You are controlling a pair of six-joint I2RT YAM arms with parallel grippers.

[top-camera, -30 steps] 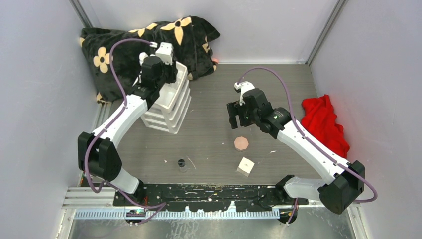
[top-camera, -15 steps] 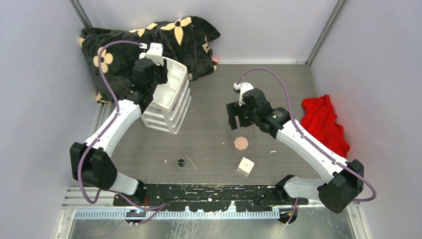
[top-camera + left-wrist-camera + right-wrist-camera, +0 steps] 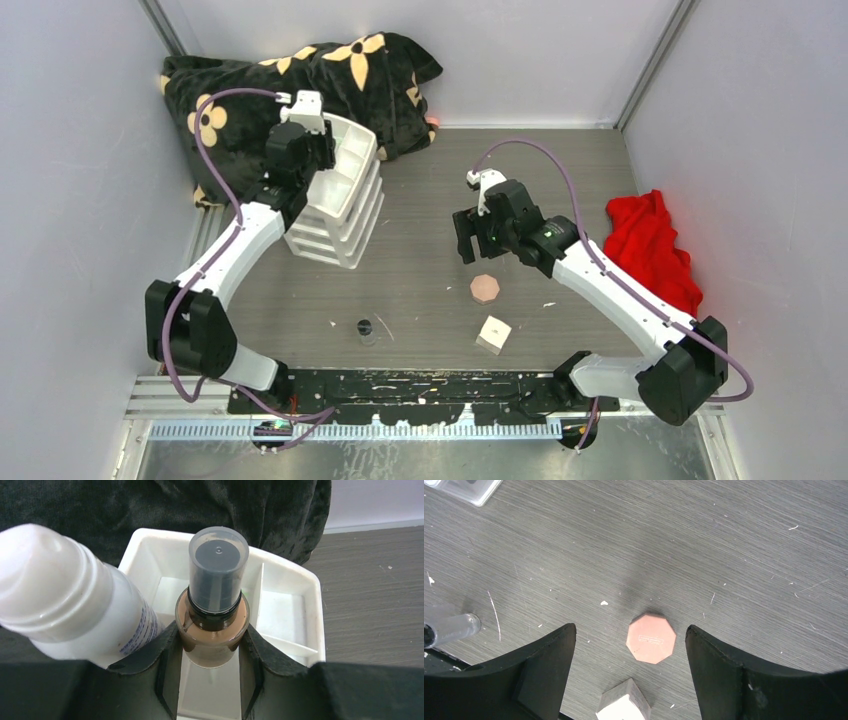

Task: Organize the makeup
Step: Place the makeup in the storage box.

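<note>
In the left wrist view my left gripper (image 3: 212, 645) is shut on the tan dark-capped bottle (image 3: 215, 625), holding it upright over a compartment of the white stacked-drawer box (image 3: 312, 610). A white bottle (image 3: 65, 600) leans close at its left. In the top view the left gripper (image 3: 300, 150) hangs over the box's top tray (image 3: 335, 215). My right gripper (image 3: 629, 628) is open above the table, with the pink-brown octagonal compact (image 3: 650, 639) lying flat between and below its fingers, untouched. The white cube (image 3: 493, 333) lies nearer the bases, and the small clear jar (image 3: 365, 328) stands front left.
A black flower-print bag (image 3: 300, 80) lies at the back left behind the box. A red cloth (image 3: 650, 245) is bunched by the right wall. Grey walls close in on the left, back and right sides of the table.
My left arm has shifted a little left over the box with the bottle still gripped. The right gripper has barely moved over the compact.
</note>
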